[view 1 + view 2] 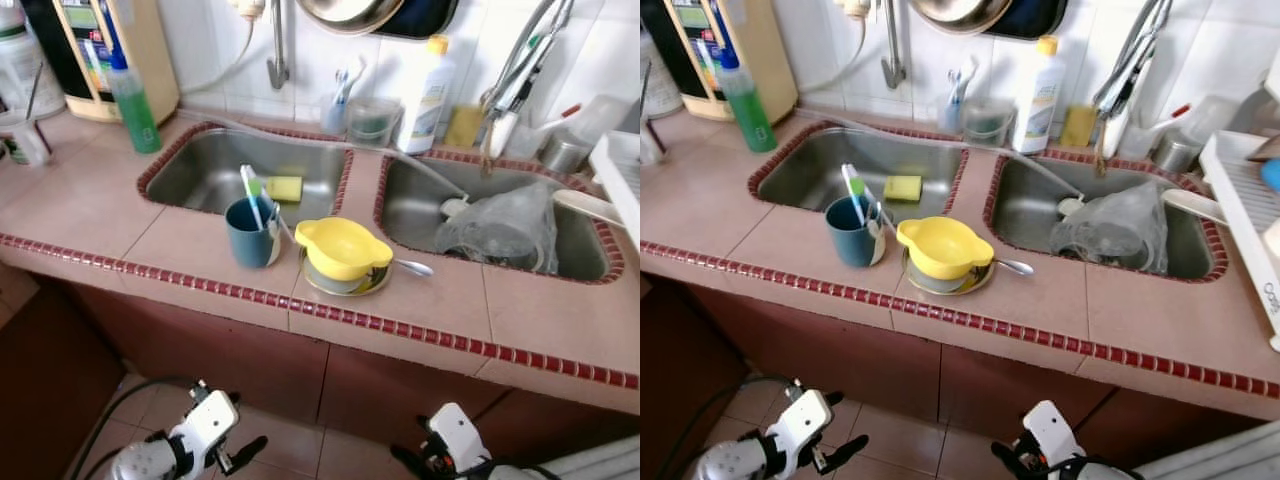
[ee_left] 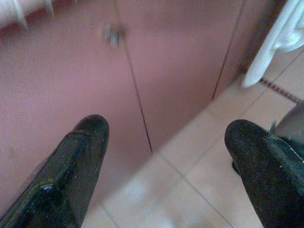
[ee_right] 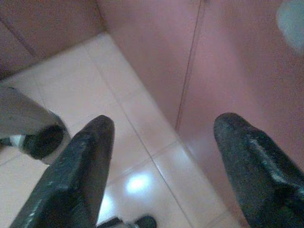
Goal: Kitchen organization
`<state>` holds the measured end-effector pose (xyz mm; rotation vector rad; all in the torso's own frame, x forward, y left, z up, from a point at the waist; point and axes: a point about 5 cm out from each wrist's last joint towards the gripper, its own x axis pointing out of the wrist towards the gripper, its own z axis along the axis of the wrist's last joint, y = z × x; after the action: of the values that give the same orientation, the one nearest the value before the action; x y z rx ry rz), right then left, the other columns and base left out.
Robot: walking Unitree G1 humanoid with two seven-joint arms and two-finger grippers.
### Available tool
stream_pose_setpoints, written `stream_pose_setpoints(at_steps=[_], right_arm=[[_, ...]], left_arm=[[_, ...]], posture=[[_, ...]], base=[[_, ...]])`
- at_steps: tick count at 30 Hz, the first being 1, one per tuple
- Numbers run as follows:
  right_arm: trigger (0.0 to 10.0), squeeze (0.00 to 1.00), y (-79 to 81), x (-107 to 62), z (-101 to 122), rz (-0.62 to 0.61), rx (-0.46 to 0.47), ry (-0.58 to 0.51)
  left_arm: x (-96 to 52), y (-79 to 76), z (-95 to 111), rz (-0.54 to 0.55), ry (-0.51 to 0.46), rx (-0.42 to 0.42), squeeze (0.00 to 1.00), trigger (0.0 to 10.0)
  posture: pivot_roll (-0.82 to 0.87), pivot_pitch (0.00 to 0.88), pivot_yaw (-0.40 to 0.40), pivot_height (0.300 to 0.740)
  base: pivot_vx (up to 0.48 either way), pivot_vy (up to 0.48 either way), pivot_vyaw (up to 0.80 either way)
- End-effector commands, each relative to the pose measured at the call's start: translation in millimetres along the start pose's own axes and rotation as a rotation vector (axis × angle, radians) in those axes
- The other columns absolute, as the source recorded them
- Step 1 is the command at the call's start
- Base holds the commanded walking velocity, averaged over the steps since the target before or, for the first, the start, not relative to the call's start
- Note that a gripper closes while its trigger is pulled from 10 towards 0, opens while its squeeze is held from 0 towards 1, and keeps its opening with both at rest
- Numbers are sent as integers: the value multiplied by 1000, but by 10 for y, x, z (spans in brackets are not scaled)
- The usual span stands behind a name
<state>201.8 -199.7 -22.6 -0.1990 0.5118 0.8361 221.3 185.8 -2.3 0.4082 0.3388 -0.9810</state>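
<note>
On the pink tiled counter (image 1: 100,200) between two steel sinks stand a blue mug (image 1: 252,233) holding a toothbrush and a yellow bowl (image 1: 341,247) right side up on a plate with a spoon (image 1: 413,267). A yellow sponge (image 1: 284,188) lies in the left sink (image 1: 190,170). The right sink (image 1: 410,215) holds a clear plastic bag (image 1: 505,228) over dishes. Both arms hang low before the cupboard doors: my left gripper (image 2: 166,161) is open, and my right gripper (image 3: 164,161) is open, each with nothing between its fingers.
A green bottle (image 1: 133,100) and a water dispenser (image 1: 100,50) stand at the back left. A white bottle (image 1: 425,95), a cup (image 1: 372,120) and a tap (image 1: 505,90) line the tiled wall. A white dish rack (image 1: 622,180) sits at the right. Tiled floor (image 1: 290,440) lies below.
</note>
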Motion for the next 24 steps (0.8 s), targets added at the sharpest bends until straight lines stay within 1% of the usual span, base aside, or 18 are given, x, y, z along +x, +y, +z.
stream_pose_setpoints(at_steps=[1,3,4,5,6,7,9,10,12,13,14,15,16,17,20,22,24], right_arm=[[10000,0,6,-15,57,51,-7,-16],[10000,0,-30,-93,209,137,-44,-40],[10000,0,-30,-93,209,137,-44,-40],[10000,0,-64,-132,292,172,-46,-48],[10000,0,-64,-132,292,172,-46,-48],[10000,0,-83,-161,349,197,-45,-53],[10000,0,-157,-227,535,232,-59,-92],[10000,0,-157,-227,535,232,-59,-92],[10000,0,-177,-305,759,278,-64,-162],[10000,0,-170,-337,849,298,-62,-193],[10000,0,-154,-385,1021,321,-79,-249],[10000,0,-154,-385,1021,321,-79,-249],[10000,0,-145,-400,1083,333,-75,-269],[10000,0,-112,-432,1206,356,-84,-309],[10000,0,-49,-488,1338,416,-84,-333],[10000,0,-8,-539,1444,456,-113,-342],[10000,0,-4,-555,1480,467,-112,-349]], left_arm=[[3,-25,46,-56,-15,13,0,10000],[12,22,212,-135,-55,74,0,10000],[12,22,212,-135,-55,74,0,10000],[23,65,299,-165,-71,87,0,10000],[23,65,299,-165,-71,87,0,10000],[23,91,361,-185,-82,92,0,10000],[49,164,517,-204,-116,87,0,10000],[49,164,517,-204,-116,87,0,10000],[53,220,685,-221,-154,94,0,10000],[52,242,749,-225,-163,99,0,10000],[46,273,871,-245,-179,115,0,10000],[46,273,871,-245,-179,115,0,10000],[44,282,913,-254,-184,119,0,10000],[31,293,1006,-276,-198,128,0,10000],[-5,305,1122,-302,-213,129,0,10000],[-57,303,1214,-338,-218,137,0,10000],[-76,307,1247,-343,-224,141,0,10000]], posture=[[17,27,-26,740],[28,33,-33,740],[28,33,-33,740],[27,35,-30,740],[27,35,-30,740],[27,35,-30,740],[23,33,-28,740],[23,33,-28,740],[14,29,-23,740],[14,28,-23,740],[13,27,-24,740],[13,27,-24,740],[11,25,-24,740],[9,24,-28,740],[10,23,-30,740],[10,21,-31,740],[10,21,-31,740]], base=[[0,0,0],[0,0,0],[0,0,0],[0,0,0],[0,0,0],[0,0,0],[0,0,0],[0,0,0],[0,0,0],[0,0,0],[0,0,0],[0,0,0],[0,0,0],[0,0,0],[0,0,0],[0,0,0],[0,0,0]])
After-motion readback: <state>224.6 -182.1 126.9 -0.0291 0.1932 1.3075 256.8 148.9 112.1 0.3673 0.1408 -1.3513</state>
